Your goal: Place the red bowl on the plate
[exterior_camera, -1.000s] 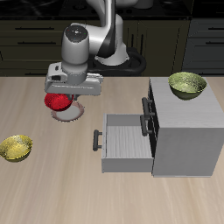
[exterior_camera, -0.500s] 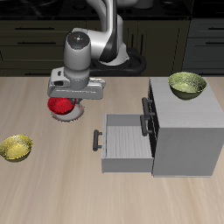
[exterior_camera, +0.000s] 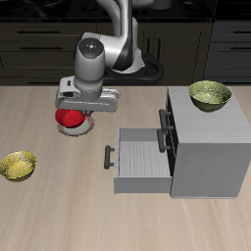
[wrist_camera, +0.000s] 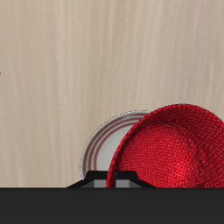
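Red bowl (exterior_camera: 68, 119) moved slightly over plate (wrist_camera: 103, 147).

red bowl (wrist_camera: 175, 150) over plate (wrist_camera: 105, 146)

- In the exterior view the end effector (exterior_camera: 74, 106) covers the upper part of the red bowl (exterior_camera: 67, 119); its fingertips cannot be seen, so whether they grip the bowl cannot be told.
- The plate (exterior_camera: 78, 127) shows only as a thin sliver under the bowl.
- In the wrist view the bowl (wrist_camera: 171, 149) hides much of the plate (wrist_camera: 103, 147), and a dark band cuts off both.
- The cabinet's (exterior_camera: 208, 147) open drawer (exterior_camera: 137, 157) looks empty.
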{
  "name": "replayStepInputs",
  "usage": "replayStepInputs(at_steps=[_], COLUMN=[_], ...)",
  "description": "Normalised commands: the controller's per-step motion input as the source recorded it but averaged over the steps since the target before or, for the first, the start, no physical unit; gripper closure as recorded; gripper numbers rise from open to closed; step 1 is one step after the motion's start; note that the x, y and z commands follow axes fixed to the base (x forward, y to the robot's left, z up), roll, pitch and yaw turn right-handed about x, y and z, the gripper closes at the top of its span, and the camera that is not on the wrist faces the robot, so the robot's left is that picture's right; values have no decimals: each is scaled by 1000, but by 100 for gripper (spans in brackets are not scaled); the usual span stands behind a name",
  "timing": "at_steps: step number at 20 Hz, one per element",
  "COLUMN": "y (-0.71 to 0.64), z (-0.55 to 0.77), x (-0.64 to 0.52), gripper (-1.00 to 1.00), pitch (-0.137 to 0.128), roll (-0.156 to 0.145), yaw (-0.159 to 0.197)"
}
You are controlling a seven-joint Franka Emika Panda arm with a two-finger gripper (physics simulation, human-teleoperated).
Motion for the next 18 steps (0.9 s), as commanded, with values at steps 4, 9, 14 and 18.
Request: replayStepInputs(at_steps=[4, 9, 14, 18], y=[-10, -42, -68, -94], z=[28, -49, -174, 2], x=[-221, -138, -104, -9], gripper=[100, 100, 100, 100], pitch=[-52, -9, 17, 5], roll=[-27, -24, -16, -12], yaw=[10, 1, -12, -2])
